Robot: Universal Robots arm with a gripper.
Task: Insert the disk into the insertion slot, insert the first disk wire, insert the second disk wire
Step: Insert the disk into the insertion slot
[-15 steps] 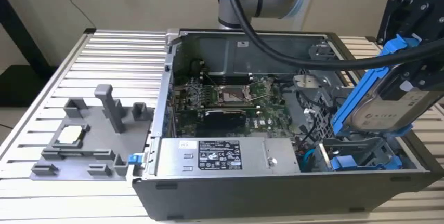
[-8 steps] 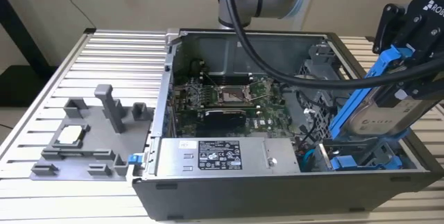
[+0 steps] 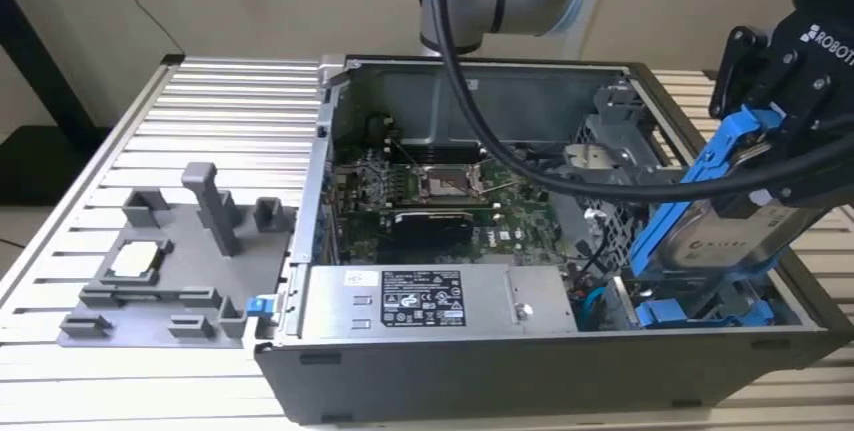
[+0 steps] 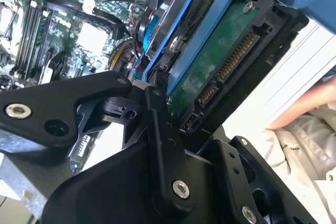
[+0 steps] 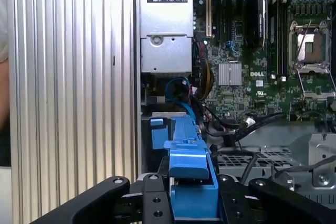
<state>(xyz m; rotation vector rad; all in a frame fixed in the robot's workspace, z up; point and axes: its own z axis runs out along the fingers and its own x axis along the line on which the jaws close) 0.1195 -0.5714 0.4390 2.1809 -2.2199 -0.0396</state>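
Clenched jaws, grasping the disk (image 3: pixel 731 234) (image 4: pixel 226 66) by its blue carrier (image 3: pixel 714 166) (image 5: pixel 186 161); black gripper (image 3: pixel 774 136) (image 5: pixel 190 195) above the computer case (image 3: pixel 400 376), over the case's end at the exterior view's right

Disk: on edge and tilted, upper end in the grasp, lower end down inside the case at the insertion slot (image 3: pixel 701 296); whether seated there, impossible to tell; green circuit side and gold connector contacts exposed in the second wrist view

Perforated drive cage (image 5: pixel 257 158): grey sheet metal, inside the case, just beside the held carrier

Power-supply box (image 3: pixel 420 301): grey, labelled, inside the case along the wall nearest the exterior camera, near the disk's lower end

Motherboard (image 3: pixel 454 216): green, mid-case, bearing the silver-framed processor socket (image 3: pixel 447 183)

Black cables (image 3: pixel 534 141): draped across the case's open top

Grey fixture (image 3: pixel 160 271): outside the case, at the exterior view's left, on the slatted metal table (image 3: pixel 227 101)

Person's arm (image 4: pixel 310 103): outside the case, past the disk's connector end
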